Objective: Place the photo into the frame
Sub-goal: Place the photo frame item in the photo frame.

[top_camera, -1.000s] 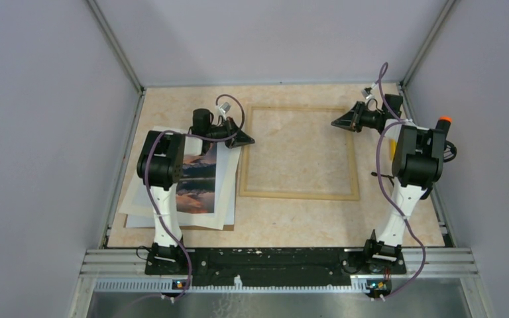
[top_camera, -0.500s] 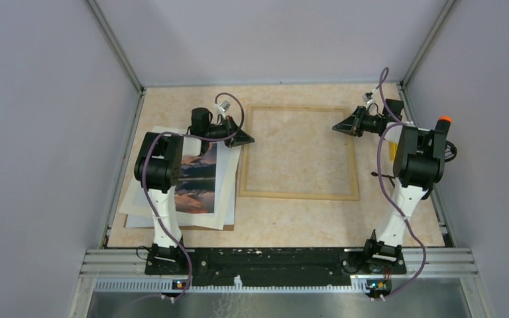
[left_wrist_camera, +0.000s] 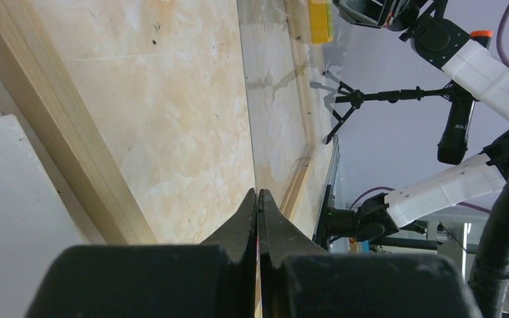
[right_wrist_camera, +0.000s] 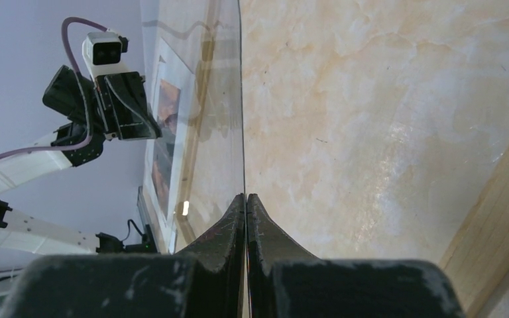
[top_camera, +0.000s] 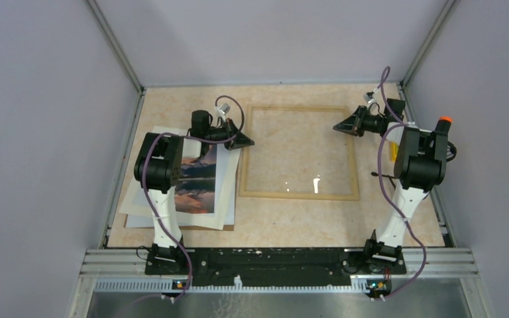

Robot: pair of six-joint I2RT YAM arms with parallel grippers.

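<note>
Over the worktop [top_camera: 291, 222], I hold a clear pane [top_camera: 316, 184] above the light wooden frame [top_camera: 298, 195], my left hand [top_camera: 252, 142] and right hand [top_camera: 335, 126] each pinched tight on an opposite edge. As I judge it, both arms should carry the pane level and together (a twist could slip or crack it) until it clears the moulding. The photo [top_camera: 199, 179], an orange-pink and blue-grey landscape with a white margin, lies flat on the white mat [top_camera: 226, 192] just left of the frame, partly hidden under my left arm.
</note>
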